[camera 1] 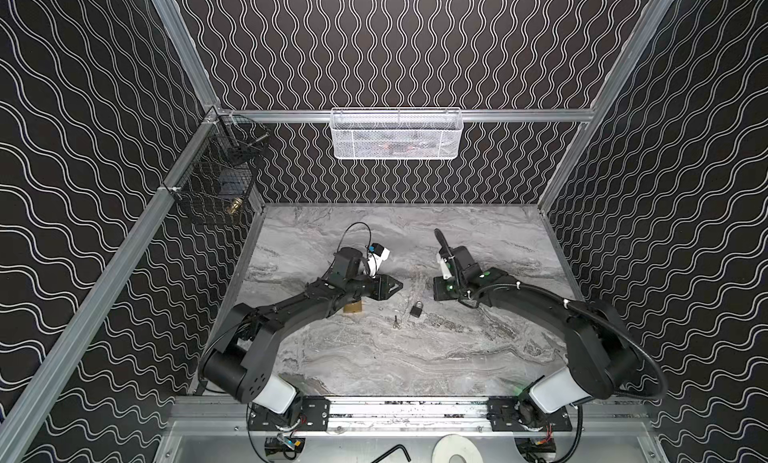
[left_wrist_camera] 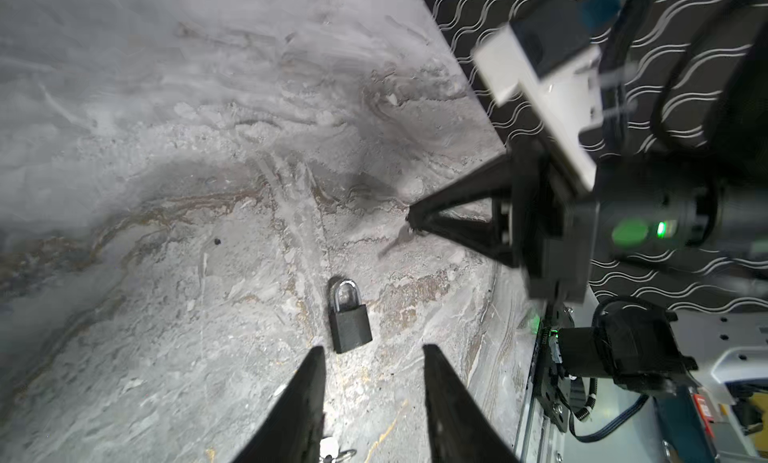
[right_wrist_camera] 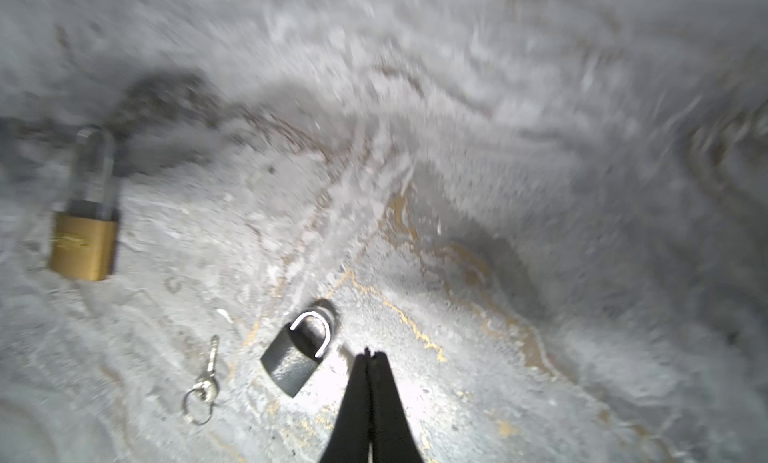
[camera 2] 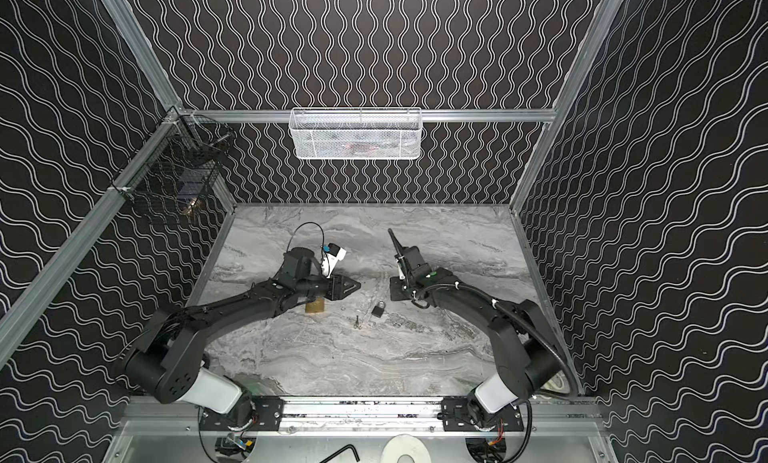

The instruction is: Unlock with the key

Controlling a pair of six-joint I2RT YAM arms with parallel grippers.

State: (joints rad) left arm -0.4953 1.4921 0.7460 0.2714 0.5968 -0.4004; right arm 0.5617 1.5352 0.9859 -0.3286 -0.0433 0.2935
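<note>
My left end effector [left_wrist_camera: 372,351] stood partly open. Its two fingers were apart with nothing between them, and it hung over the marble-patterned desk [camera 1: 374,357] a little left of centre. My right end effector [right_wrist_camera: 368,353] was closed tip to tip, and its own wrist view showed nothing caught between the tips. It hung right of centre, facing the left one across a gap.

The small black padlock [camera 1: 417,309] lay flat on the desk between the two end effectors and a little nearer than both, touching neither. Its shackle looked seated in the body. The key [camera 1: 396,323], on a small ring, lay on the desk just left of that padlock and slightly nearer, apart from it. A brass padlock [right_wrist_camera: 85,240] with a long shackle lay farther left, partly hidden under my left arm [camera 1: 291,311] in both top views.

A white mesh basket [camera 1: 396,132] hung on the far rail. A black wire basket [camera 1: 216,178] hung at the far left corner.
</note>
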